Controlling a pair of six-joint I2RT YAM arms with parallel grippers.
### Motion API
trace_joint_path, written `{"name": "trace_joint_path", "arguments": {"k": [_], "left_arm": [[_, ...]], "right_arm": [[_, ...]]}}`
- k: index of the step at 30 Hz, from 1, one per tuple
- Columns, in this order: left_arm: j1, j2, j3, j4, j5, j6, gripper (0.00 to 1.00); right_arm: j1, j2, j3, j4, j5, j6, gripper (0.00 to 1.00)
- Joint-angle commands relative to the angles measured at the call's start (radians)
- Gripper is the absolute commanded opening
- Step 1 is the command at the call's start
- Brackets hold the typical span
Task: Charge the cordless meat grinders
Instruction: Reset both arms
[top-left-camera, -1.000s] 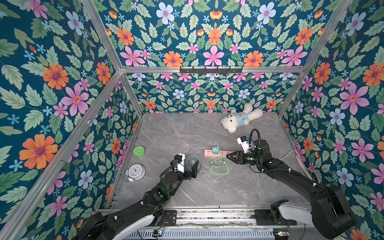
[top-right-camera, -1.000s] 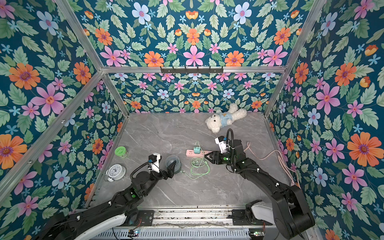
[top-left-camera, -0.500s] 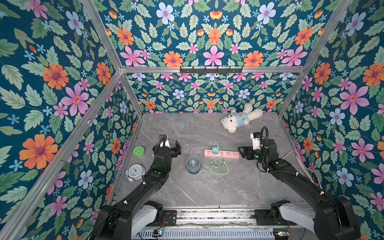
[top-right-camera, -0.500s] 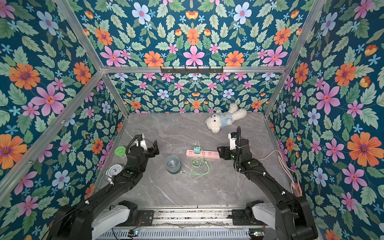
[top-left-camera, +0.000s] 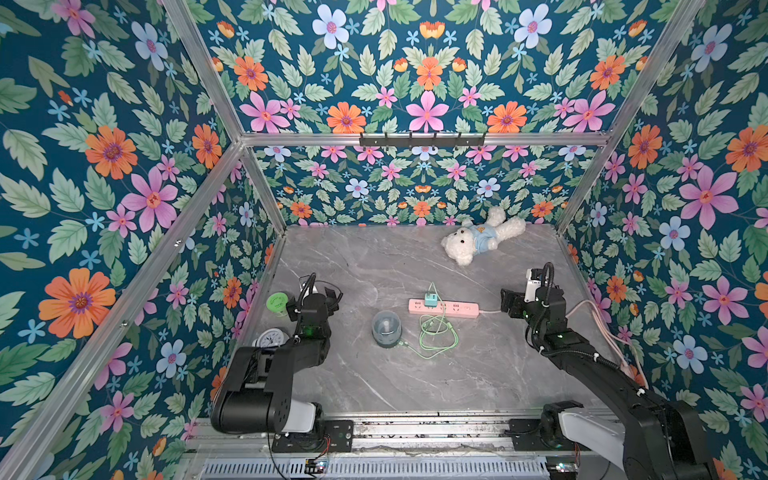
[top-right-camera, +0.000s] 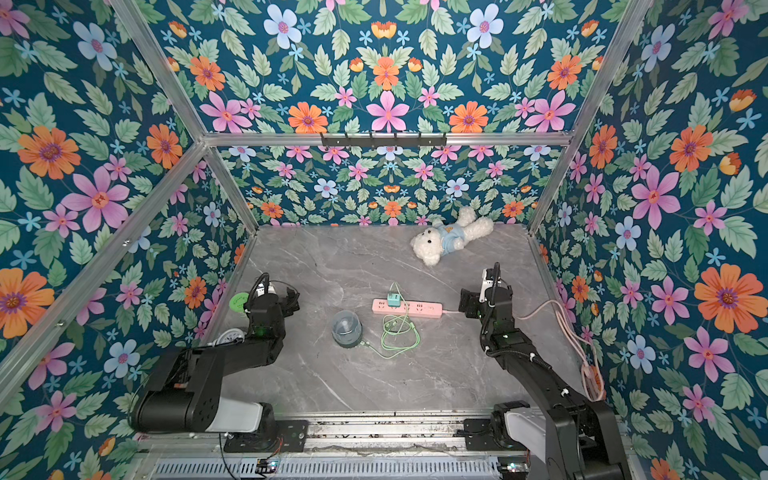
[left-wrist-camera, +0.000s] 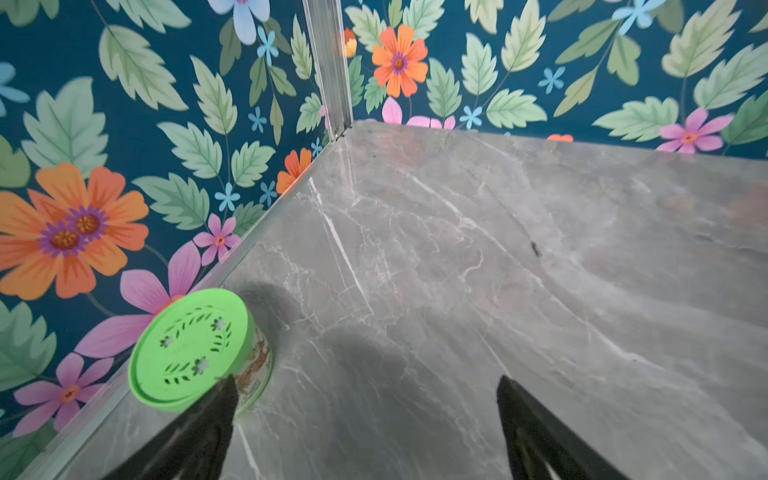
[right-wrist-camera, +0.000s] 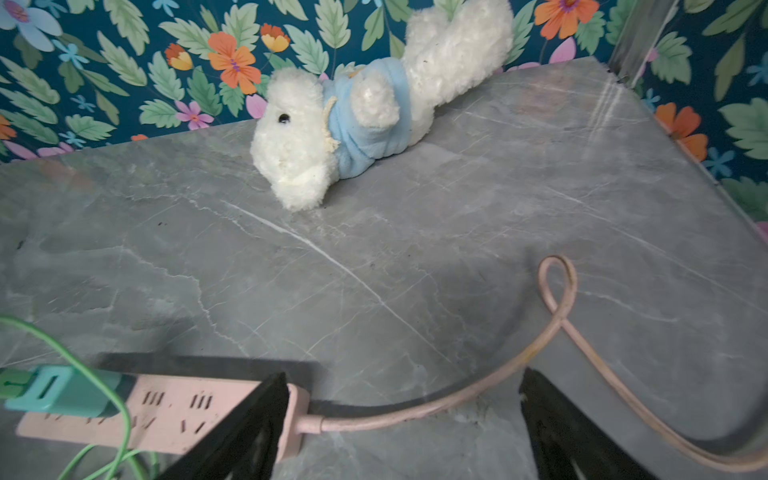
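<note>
Mid-table, meat grinder (top-left-camera: 386, 328), clear bluish dome over teal base, pale part inside, left pincer (left-wrist-camera: 365, 382) and right pincer (right-wrist-camera: 403, 376) agape.

Middle of the desk (top-left-camera: 374, 386): cordless meat grinder (top-left-camera: 386, 329), with charging cable (top-left-camera: 437, 337) coiled just to its right, one end at its base. Behind the coil, power strip (top-left-camera: 459, 308) lying along the far edge's line, plug adapter (top-left-camera: 431, 299) seated on its left end, cord (right-wrist-camera: 559, 316) trailing toward the right edge. Near the far right corner, plush bear (top-left-camera: 478, 243). Along the left edge, lidded jar (top-left-camera: 277, 302), with clock (top-left-camera: 272, 338) nearer the front edge. Left pincer (left-wrist-camera: 365, 380) just beside the jar; right pincer (right-wrist-camera: 403, 376) at the strip's right end, above its cord.
</note>
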Motion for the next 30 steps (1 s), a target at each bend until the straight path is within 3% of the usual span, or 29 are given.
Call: {"name": "trace_joint_path", "arguments": {"k": [1,6,8,13,16,18,19,21,23,25,30], "left_arm": [[0.003,0.094,-0.039,0.313,0.032,0.054,0.99],[0.008,0.168,-0.093,0.507,0.073,0.082,0.99],[0.019,0.138,-0.064,0.382,0.09,0.051,0.99],[0.031,0.146,-0.067,0.406,0.106,0.047,0.99],[0.031,0.14,-0.066,0.394,0.104,0.045,0.99],[0.031,0.143,-0.067,0.398,0.104,0.045,0.99],[0.031,0.141,-0.067,0.394,0.104,0.045,0.99],[0.031,0.141,-0.067,0.398,0.106,0.045,0.99],[0.031,0.142,-0.067,0.399,0.105,0.045,0.99],[0.031,0.14,-0.066,0.394,0.106,0.045,0.99],[0.032,0.145,-0.059,0.387,0.111,0.043,0.99]], "right_arm": [[-0.036,-0.012,-0.017,0.057,0.096,-0.039,0.9],[-0.095,-0.018,-0.126,0.227,0.167,-0.048,0.99],[-0.098,0.022,-0.185,0.377,0.179,-0.076,0.99],[-0.1,0.215,-0.236,0.666,0.111,-0.119,0.99],[-0.101,0.417,-0.219,0.898,0.078,-0.159,0.99],[-0.122,0.341,-0.145,0.584,0.02,-0.11,0.99],[-0.144,0.382,-0.16,0.701,-0.004,-0.111,0.99],[-0.146,0.343,-0.144,0.597,-0.012,-0.098,0.99],[-0.147,0.374,-0.162,0.696,-0.006,-0.11,0.99],[-0.147,0.35,-0.149,0.619,-0.009,-0.102,0.99],[-0.146,0.362,-0.155,0.654,-0.008,-0.107,0.99]]}}
